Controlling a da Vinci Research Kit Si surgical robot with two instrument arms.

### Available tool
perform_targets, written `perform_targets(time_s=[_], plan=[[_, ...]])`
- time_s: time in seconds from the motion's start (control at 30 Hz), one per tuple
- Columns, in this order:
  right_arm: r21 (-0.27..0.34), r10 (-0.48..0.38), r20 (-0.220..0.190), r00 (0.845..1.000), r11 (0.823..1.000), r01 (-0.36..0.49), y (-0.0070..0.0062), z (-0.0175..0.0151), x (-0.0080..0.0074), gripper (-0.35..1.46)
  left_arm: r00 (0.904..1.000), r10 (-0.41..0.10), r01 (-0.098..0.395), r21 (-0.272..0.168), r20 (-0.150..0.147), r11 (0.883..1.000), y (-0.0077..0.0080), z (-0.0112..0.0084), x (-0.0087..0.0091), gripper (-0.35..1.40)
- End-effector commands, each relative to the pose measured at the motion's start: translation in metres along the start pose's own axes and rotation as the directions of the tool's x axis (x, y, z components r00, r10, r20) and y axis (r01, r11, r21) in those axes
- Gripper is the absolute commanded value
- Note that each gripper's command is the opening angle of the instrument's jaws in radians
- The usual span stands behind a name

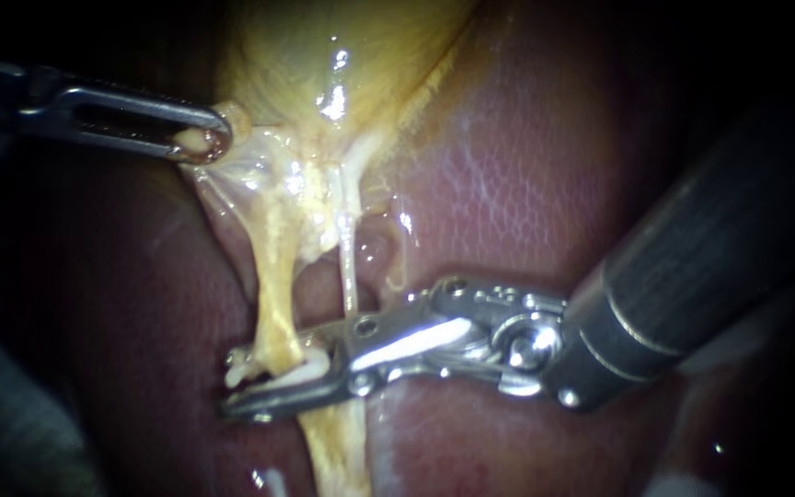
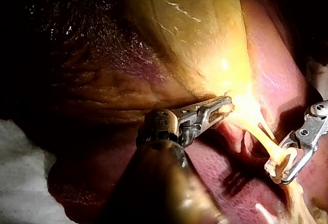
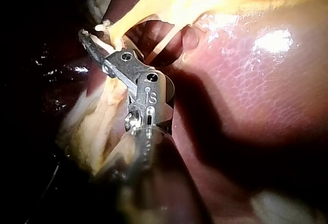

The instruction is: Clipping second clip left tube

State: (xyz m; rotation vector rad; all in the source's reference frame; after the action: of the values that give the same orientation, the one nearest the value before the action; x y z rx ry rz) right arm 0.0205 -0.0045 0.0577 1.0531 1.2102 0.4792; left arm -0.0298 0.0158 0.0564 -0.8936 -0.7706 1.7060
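The left tube (image 1: 273, 285) runs down as a yellow strand from the gallbladder (image 1: 342, 55). My right instrument (image 1: 273, 377) comes in from the right, and its jaws stand astride this tube low down. They hold a white clip (image 1: 304, 373) whose legs lie on either side of the tube. The left wrist view shows the same jaws (image 2: 284, 170) looped around the strand. My left instrument (image 1: 202, 140) is shut on a bit of pale tissue at the gallbladder's neck and holds it out to the left. Its jaws (image 2: 223, 106) grip at the yellow neck.
A thinner pale tube (image 1: 350, 267) runs just right of the left tube. Reddish liver (image 1: 526, 156) lies behind and on both sides. A small white piece (image 1: 273, 480), perhaps a clip, shows lower on the strand. White gauze (image 2: 20, 183) lies beside the liver.
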Motion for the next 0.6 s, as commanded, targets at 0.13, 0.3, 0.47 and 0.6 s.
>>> perform_targets(time_s=[0.13,0.3,0.47,0.6], plan=[[0.001,-0.002,0.000,1.000,1.000,0.002,0.0001,-0.0001,0.0000,-0.01,1.0000,0.000,0.000,0.000,0.000,1.000,0.0000,0.0000,0.0000,-0.35],[0.002,0.016,0.001,1.000,1.000,-0.016,0.0000,-0.0004,-0.0001,-0.29,1.0000,0.000,0.000,0.001,0.000,1.000,0.0000,0.0000,0.0000,-0.35],[-0.007,0.044,-0.005,0.999,0.999,-0.044,-0.0001,-0.0008,-0.0003,-0.35,1.0000,0.000,0.000,0.000,0.000,1.000,-0.0001,0.0000,0.0000,-0.35],[-0.012,0.043,-0.007,0.999,0.999,-0.044,0.0000,-0.0010,-0.0005,-0.35,1.0000,0.000,0.000,0.000,0.000,1.000,-0.0001,0.0000,0.0000,-0.35]])
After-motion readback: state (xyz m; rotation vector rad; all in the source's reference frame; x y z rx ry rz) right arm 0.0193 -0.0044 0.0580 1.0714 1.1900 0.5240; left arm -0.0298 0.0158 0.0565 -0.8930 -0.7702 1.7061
